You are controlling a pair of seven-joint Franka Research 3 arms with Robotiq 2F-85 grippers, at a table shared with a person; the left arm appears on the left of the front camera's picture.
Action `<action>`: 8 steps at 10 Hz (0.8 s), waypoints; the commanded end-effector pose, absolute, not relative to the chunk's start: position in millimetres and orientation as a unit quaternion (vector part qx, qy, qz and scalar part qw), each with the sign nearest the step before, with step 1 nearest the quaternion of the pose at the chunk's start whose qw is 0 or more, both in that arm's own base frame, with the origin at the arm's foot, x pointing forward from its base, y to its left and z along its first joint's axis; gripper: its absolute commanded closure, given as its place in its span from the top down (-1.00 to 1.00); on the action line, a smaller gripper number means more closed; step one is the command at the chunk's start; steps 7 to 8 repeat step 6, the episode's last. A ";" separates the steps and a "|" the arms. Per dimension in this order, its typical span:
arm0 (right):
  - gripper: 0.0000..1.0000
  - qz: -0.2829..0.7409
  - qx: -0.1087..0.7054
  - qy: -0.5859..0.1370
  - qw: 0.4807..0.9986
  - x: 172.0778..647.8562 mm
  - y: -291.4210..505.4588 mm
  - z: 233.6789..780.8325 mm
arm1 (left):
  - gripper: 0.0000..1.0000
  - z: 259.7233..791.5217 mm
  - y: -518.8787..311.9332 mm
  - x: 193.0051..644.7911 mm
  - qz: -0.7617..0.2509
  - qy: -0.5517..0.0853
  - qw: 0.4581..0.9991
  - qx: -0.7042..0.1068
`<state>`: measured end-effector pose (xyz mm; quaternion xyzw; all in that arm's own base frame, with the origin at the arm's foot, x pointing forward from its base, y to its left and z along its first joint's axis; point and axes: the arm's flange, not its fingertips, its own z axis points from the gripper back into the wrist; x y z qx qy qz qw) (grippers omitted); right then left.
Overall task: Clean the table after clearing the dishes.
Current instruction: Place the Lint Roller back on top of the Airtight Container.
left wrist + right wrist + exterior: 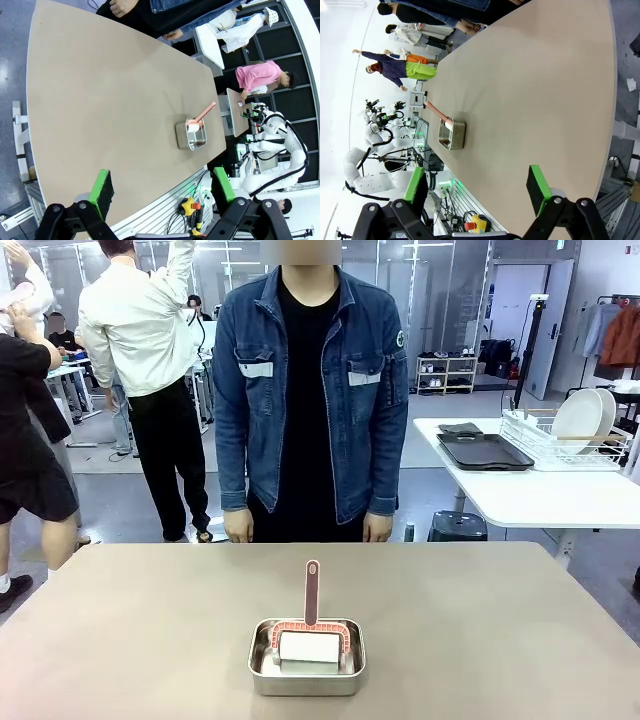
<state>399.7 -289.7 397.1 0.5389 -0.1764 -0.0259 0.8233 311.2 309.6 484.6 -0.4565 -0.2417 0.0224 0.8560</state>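
The beige-brown table [140, 620] is bare except for a shallow steel pan [306, 660] near its front middle. In the pan lies a white roller [309, 646] with a reddish handle [312, 590] standing up. The dishes [585, 418], white plates, stand in a wire rack on the white side table at the right. My left gripper [162, 192] hangs open high above the table [100, 100], far from the pan [191, 135]. My right gripper [477, 190] is open too, with nothing between its fingers, well away from the pan [451, 135].
A person in a denim jacket [310, 390] stands at the far edge, hands down. A black tray [485, 451] lies on the white side table [540, 495] beside the rack. Other people stand farther back on the left.
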 end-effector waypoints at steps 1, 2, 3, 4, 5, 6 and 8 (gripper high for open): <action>1.00 -0.017 0.538 -0.178 0.824 392.5 -284.8 398.3 | 1.00 489.2 310.7 308.7 0.021 -0.243 0.853 -0.461; 1.00 -0.017 0.538 -0.178 0.824 392.5 -284.8 398.3 | 1.00 489.2 310.7 308.7 0.021 -0.243 0.853 -0.461; 1.00 -0.017 0.538 -0.178 0.824 392.5 -284.8 398.3 | 1.00 489.2 310.7 308.7 0.021 -0.243 0.853 -0.461; 1.00 -0.017 0.538 -0.178 0.824 392.5 -284.8 398.3 | 1.00 489.2 310.7 308.7 0.021 -0.243 0.853 -0.461; 1.00 -0.017 0.538 -0.178 0.824 392.5 -284.8 398.3 | 1.00 489.2 310.7 308.7 0.021 -0.243 0.853 -0.461; 1.00 -0.017 0.538 -0.178 0.824 392.5 -284.8 398.3 | 1.00 489.2 310.7 308.7 0.021 -0.243 0.853 -0.461; 1.00 -0.017 0.538 -0.178 0.824 392.5 -284.8 398.3 | 1.00 489.2 310.7 308.7 0.021 -0.243 0.853 -0.461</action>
